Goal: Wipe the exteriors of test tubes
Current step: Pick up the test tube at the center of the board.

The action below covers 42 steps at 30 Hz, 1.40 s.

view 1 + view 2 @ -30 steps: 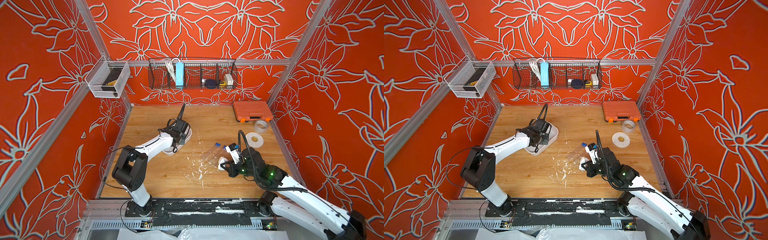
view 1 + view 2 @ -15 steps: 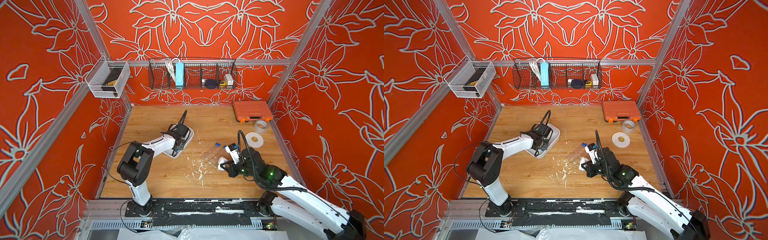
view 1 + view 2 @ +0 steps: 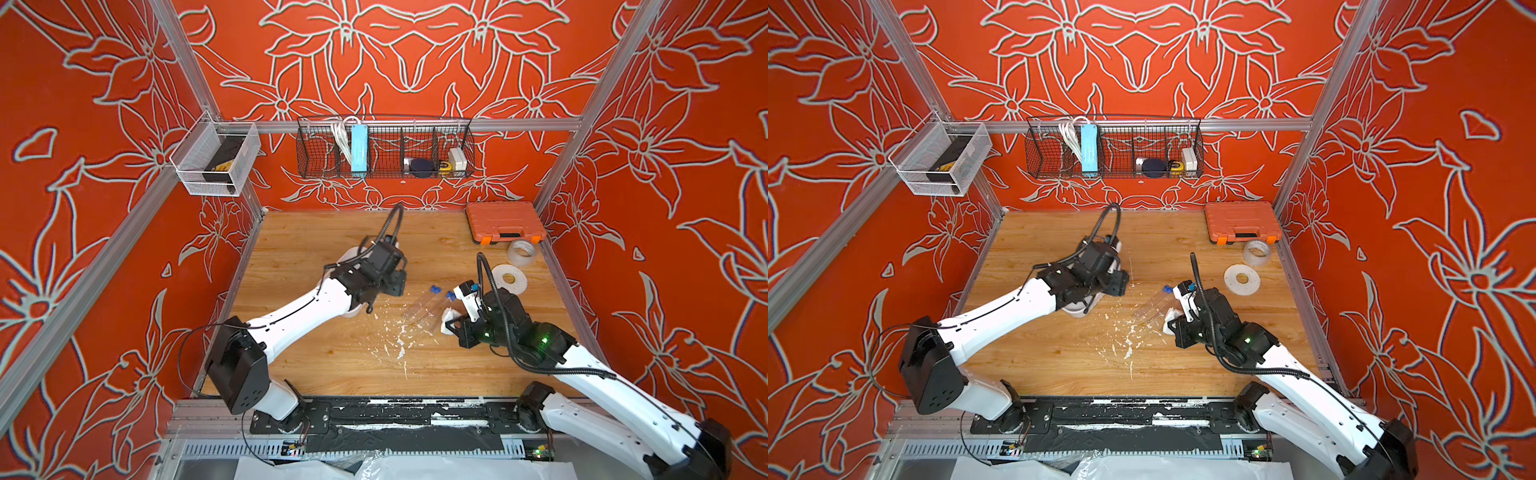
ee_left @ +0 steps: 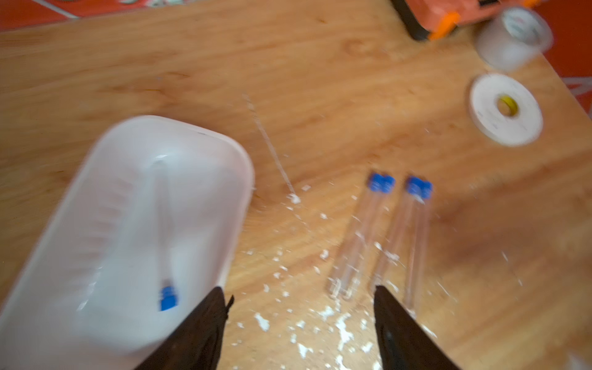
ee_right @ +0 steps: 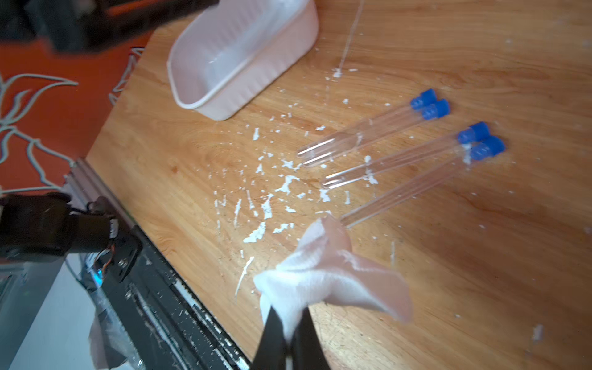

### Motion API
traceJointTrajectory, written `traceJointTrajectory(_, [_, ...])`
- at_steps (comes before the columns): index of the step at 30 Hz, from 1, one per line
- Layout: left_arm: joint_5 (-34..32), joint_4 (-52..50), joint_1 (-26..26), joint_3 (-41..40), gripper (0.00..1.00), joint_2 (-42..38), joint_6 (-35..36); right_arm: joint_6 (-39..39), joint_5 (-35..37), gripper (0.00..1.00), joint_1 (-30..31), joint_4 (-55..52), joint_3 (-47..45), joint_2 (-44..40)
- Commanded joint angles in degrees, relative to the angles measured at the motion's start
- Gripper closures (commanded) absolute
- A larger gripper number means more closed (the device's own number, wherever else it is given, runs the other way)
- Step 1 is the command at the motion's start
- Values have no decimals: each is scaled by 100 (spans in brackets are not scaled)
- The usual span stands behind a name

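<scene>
Left jaws wider; five test tubes [image 5: 368,133], one tray [image 5: 250,93].

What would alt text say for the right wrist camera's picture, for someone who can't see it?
The right gripper pinches a crumpled white tissue over a wooden table, where four clear test tubes with blue caps lie side by side. A white tray sits beyond scattered white flecks.
</scene>
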Motion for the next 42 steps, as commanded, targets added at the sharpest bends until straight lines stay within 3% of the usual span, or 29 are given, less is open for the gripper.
traceJointTrajectory(1, [490,143,-341,-156,34,497,-117,-139,33,100,-495,-352,232,374])
traceJointTrajectory(5, [554,446,-566,-133,39,1045,-48,-415,-89,100,-1056,-641,537,936])
traceJointTrajectory(10, [599,682,-633,-26,43,1558,173,-641,32,100,-1283,-853,754,1389])
traceJointTrajectory(27, [248,583,-462,863,57,2617,397,-827,-49,99,-1321,-595,293,1488])
traceJointTrajectory(42, [347,809,-202,571,62,2708,346,-797,-203,99,-1321,-344,175,1729])
